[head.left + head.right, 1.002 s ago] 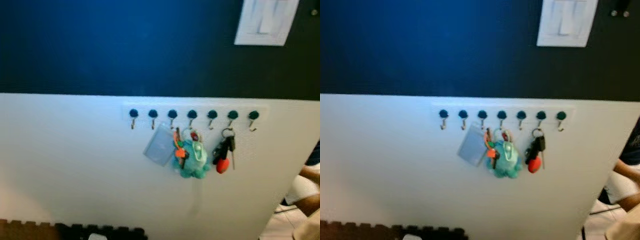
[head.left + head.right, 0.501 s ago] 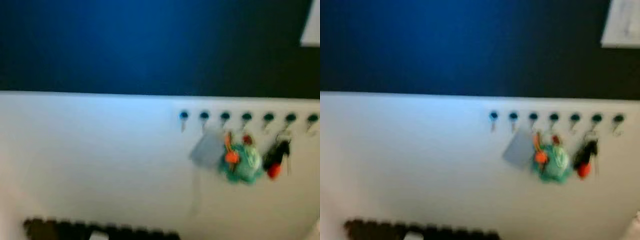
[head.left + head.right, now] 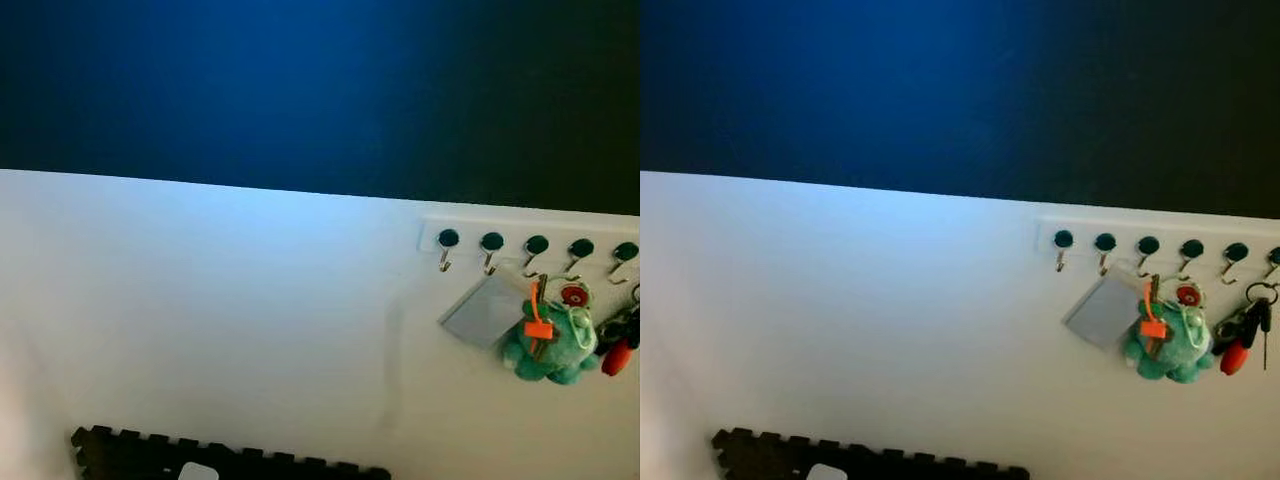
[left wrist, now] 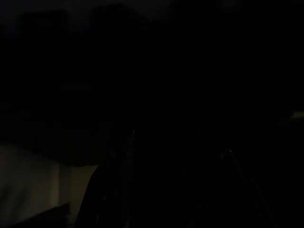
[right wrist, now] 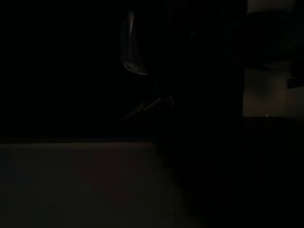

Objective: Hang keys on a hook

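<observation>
Low on the left, a dark foam mat (image 3: 860, 465) edges the white wall (image 3: 840, 320). Farther right a hook rail (image 3: 1160, 243) carries a grey card (image 3: 1102, 311), a teal plush toy (image 3: 1167, 345) and, at the far right, the keys (image 3: 1243, 335), hanging from a hook. Judging by that, the hanging looks done; next comes only checking. Both wrist views are too dark, so I cannot tell either arm's pose or claw state.

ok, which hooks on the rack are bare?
The two leftmost hooks and the fifth hang bare. The third carries a grey card; the fourth holds the teal plush and the sixth the keys.
</observation>
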`<state>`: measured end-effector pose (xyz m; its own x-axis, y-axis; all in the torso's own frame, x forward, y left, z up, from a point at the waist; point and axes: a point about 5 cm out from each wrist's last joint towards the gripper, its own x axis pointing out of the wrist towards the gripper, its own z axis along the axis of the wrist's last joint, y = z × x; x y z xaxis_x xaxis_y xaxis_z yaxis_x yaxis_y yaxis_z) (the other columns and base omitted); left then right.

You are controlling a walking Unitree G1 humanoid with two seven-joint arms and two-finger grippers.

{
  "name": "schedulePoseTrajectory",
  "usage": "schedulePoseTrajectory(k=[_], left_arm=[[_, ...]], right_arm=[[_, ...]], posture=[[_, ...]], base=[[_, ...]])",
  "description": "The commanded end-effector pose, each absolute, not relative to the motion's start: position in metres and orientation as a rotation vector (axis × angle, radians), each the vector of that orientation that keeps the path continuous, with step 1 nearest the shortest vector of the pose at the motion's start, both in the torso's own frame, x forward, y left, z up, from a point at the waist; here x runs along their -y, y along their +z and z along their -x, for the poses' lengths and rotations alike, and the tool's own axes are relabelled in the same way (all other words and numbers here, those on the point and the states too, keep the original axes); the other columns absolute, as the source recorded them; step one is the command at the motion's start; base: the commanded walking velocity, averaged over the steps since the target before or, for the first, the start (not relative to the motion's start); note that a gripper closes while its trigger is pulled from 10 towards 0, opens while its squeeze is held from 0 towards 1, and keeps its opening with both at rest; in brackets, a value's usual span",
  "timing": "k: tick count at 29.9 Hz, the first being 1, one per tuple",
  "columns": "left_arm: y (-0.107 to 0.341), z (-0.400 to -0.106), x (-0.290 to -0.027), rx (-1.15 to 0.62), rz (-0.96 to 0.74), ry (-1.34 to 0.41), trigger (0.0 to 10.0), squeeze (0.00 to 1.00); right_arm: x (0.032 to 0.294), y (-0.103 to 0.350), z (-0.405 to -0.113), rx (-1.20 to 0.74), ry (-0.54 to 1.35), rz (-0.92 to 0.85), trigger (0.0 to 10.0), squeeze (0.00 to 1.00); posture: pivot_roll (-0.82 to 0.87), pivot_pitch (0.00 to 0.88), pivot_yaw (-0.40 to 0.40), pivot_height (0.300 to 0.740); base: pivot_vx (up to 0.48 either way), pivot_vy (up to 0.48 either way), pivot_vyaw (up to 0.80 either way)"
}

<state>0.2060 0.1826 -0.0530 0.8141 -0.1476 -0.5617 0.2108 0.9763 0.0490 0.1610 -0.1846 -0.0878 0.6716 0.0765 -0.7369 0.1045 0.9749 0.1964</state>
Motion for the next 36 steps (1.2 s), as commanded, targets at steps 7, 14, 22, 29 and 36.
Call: schedulePoseTrajectory(k=[7,14,22,29,36], left_arm=[[-0.0544,-0.2034,-0.1834,-0.599,-0.116,-0.208,10.0,0.0],[-0.054,-0.2042,-0.1835,-0.597,-0.128,-0.215,10.0,0.0],[-0.0553,-0.2035,-0.1804,-0.6,-0.134,-0.218,10.0,0.0],[-0.0557,-0.2016,-0.1807,-0.596,-0.148,-0.223,10.0,0.0],[-0.0557,-0.2008,-0.18,-0.593,-0.152,-0.238,10.0,0.0]], right_arm=[[0.1856,-0.0884,-0.1598,-0.842,-0.034,-0.23,10.0,0.0],[0.1849,-0.0893,-0.1589,-0.852,-0.036,-0.235,10.0,0.0],[0.186,-0.0902,-0.1568,-0.859,-0.04,-0.236,10.0,0.0],[0.1875,-0.0916,-0.1528,-0.868,-0.042,-0.238,10.0,0.0],[0.1899,-0.0921,-0.1505,-0.872,-0.04,-0.238,10.0,0.0]], posture=[[0.07,0.0,-0.021,0.74],[0.07,0.0,-0.021,0.74],[0.07,0.0,-0.021,0.74],[0.07,0.0,-0.017,0.74],[0.08,0.0,-0.018,0.74]], base=[[0.0,-0.137,0.0],[0.0,0.0,0.0],[0.0,0.0,0.0],[0.0,0.0,0.0],[0.0,-0.198,0.0]])
